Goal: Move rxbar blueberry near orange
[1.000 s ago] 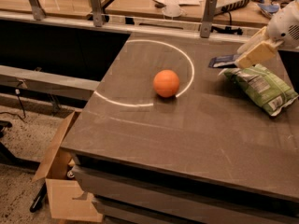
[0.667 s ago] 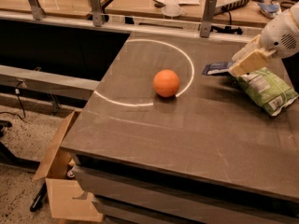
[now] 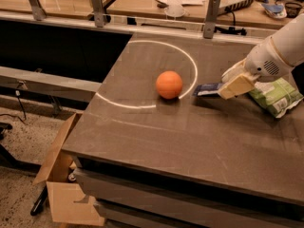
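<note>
The orange rests on the dark table inside a white painted circle. The rxbar blueberry, a dark navy bar, sticks out leftward from my gripper, held just above the table about a hand's width right of the orange. My gripper's pale fingers are shut on the bar's right end. The white arm comes in from the upper right.
A crinkly green chip bag lies just right of my gripper. The table's left edge drops to a cardboard box on the floor. A rail with metal posts and a cluttered bench run along the back.
My gripper has carried the rxbar blueberry leftward and downward, away from the chip bag and closer to the orange. The orange has not moved.
</note>
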Motion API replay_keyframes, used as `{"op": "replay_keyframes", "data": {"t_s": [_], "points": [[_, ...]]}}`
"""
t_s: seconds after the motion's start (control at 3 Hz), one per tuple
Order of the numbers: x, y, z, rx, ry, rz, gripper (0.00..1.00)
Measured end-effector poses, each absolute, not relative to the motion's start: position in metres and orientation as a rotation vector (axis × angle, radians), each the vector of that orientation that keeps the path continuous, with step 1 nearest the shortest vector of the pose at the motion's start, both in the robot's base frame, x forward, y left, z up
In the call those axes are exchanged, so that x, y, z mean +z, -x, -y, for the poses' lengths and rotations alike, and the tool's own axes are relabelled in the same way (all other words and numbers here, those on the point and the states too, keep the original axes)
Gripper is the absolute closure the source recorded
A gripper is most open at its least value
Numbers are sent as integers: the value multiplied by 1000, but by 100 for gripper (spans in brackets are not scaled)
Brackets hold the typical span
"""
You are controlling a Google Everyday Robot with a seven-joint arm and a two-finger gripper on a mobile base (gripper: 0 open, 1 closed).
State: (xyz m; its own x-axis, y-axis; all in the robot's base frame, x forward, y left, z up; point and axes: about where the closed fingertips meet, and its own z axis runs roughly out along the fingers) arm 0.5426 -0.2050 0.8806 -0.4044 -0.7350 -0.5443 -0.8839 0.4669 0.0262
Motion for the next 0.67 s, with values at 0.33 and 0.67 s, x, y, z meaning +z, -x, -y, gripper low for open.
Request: {"op": "replay_keyframes", "data": {"t_s": [0.33, 0.67], "points": [[869, -539, 194, 446, 1349, -2257, 83], [864, -537, 183, 472, 1351, -2244, 59]]}}
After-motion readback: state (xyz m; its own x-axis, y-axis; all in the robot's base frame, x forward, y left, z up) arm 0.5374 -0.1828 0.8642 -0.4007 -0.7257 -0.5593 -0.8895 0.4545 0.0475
